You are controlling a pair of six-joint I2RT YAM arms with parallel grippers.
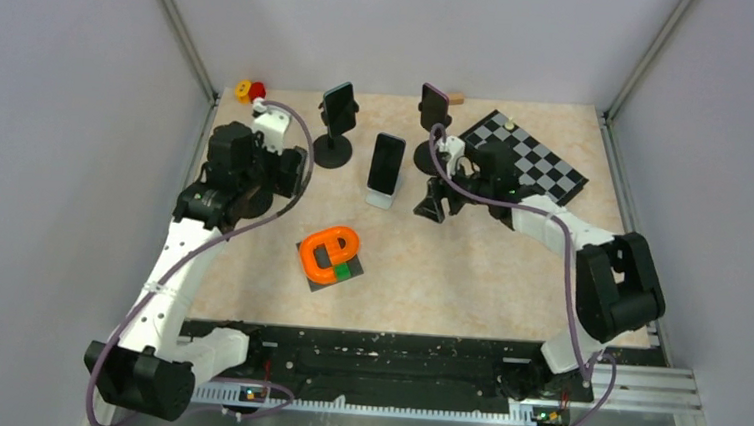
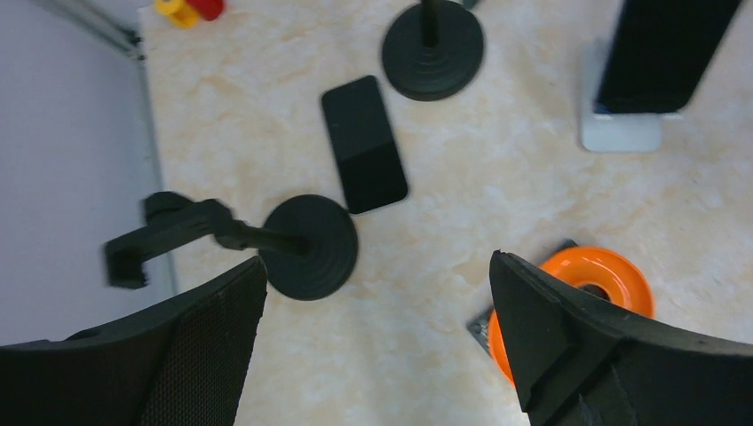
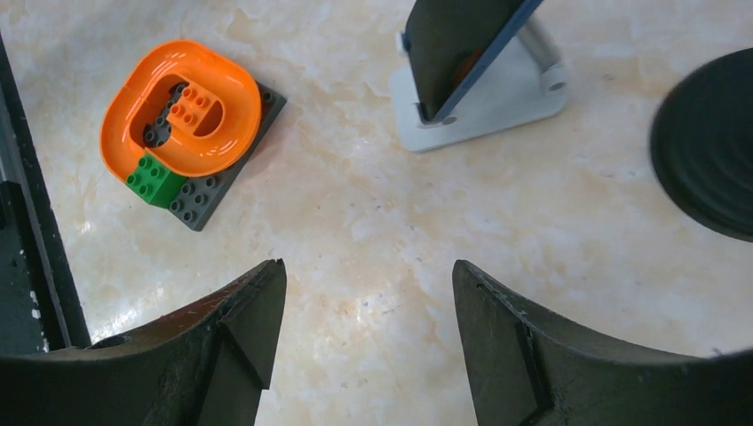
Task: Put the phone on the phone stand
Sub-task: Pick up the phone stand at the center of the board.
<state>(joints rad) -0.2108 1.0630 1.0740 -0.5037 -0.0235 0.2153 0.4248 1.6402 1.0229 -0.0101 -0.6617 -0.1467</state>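
The phone (image 2: 364,144) lies flat on the surface (image 2: 497,177), just beside the round base of a black stand (image 2: 309,247) — the left gripper (image 2: 377,266) hangs above, spread wide and empty — and the right gripper (image 3: 368,266), also spread, holds nothing.

Orange ring (image 3: 124,124) is sitting on grey plate (image 3: 197,206), green brick (image 3: 155,180) touching it, left of right gripper (image 3: 368,266). Chessboard (image 1: 527,163) is lying right of it. Red-yellow blocks (image 2: 188,9) are sitting well beyond left gripper (image 2: 377,266).
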